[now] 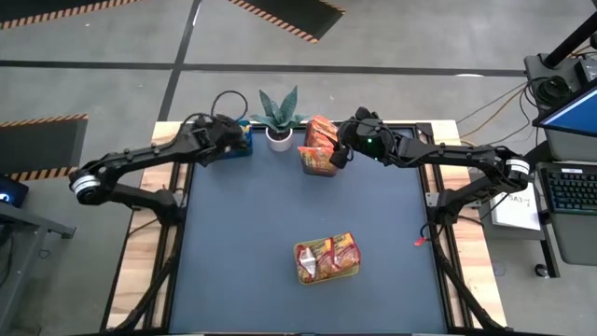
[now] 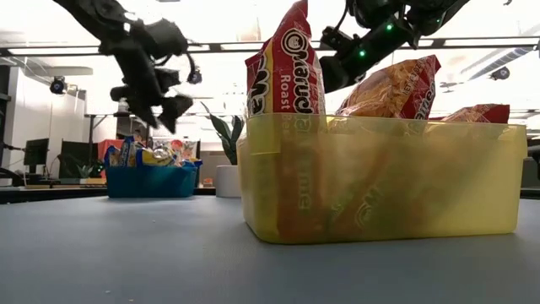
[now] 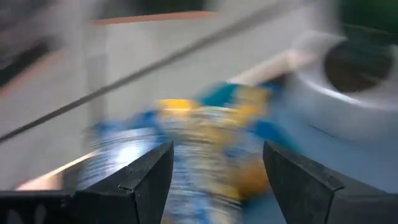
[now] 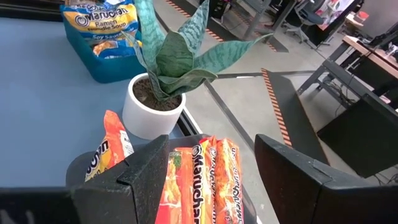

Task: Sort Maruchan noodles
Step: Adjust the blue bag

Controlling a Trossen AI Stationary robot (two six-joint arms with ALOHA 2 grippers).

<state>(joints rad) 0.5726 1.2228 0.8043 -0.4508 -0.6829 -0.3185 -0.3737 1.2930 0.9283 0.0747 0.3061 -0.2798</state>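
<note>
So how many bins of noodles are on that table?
3: a blue bin at the far-left corner, a dark clear bin far-centre beside the potted plant, and a yellow-green bin near the front.

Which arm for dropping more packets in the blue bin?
Left. The left gripper hangs open right over the blue bin; the right gripper is open over the orange packets by the plant.

Maruchan noodles: red packets (image 1: 328,259) upright in yellow-green bin (image 1: 305,273); orange packets (image 1: 320,147); yellow-blue packets (image 4: 99,28) in blue bin (image 4: 93,65).

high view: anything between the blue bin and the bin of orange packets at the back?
Yes, the potted plant stands between the blue bin and the orange packets; the right wrist view shows the same.
</note>
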